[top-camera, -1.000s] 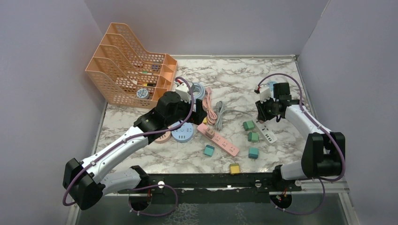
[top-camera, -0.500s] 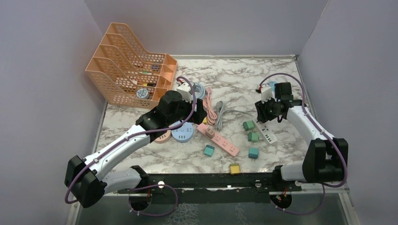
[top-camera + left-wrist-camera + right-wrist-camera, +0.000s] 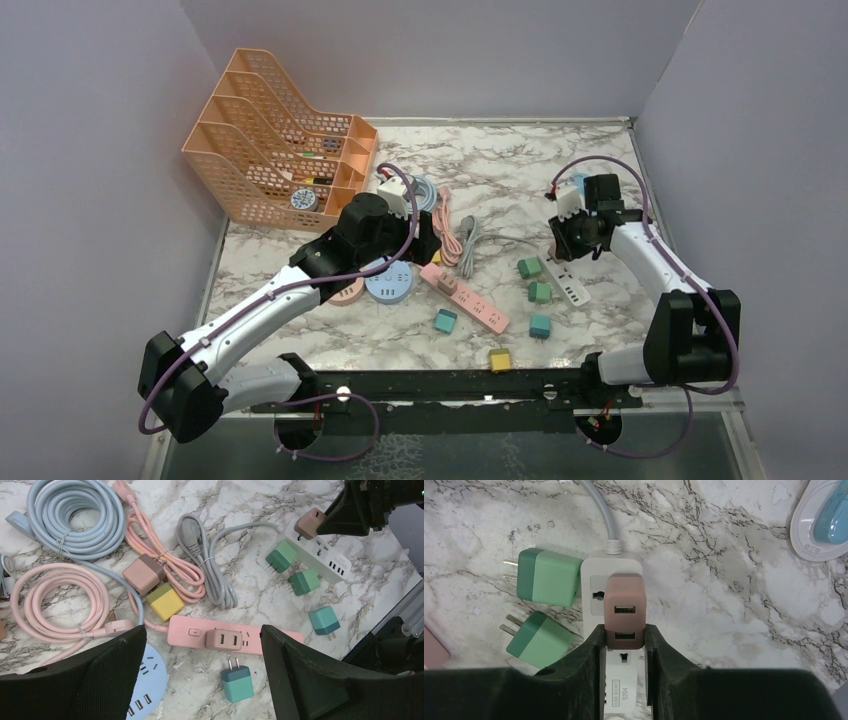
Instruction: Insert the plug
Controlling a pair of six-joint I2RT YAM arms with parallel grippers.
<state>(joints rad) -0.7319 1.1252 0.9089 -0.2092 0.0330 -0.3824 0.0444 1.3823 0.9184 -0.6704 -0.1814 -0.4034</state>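
My right gripper [image 3: 624,636] is shut on a brown USB plug [image 3: 625,605], one finger [image 3: 589,655] on each side of it. The plug sits on the top face of the white power strip [image 3: 624,690], near its cable end; its prongs are hidden. In the top view the right gripper [image 3: 566,240] is over the white strip [image 3: 570,285]. The left wrist view also shows the brown plug [image 3: 309,523] on the white strip [image 3: 325,557]. My left gripper [image 3: 202,672] is open and empty above a pink power strip [image 3: 182,630], which carries a pink adapter [image 3: 224,639].
Two green plugs [image 3: 549,577] lie left of the white strip. Teal plugs [image 3: 540,326] and a yellow one [image 3: 500,360] lie toward the front. Coiled cables [image 3: 450,225], a round blue strip [image 3: 388,283] and an orange file rack [image 3: 270,140] are at the left.
The right gripper with the brown plug has shifted slightly to the right over the white strip. The left arm has barely moved.
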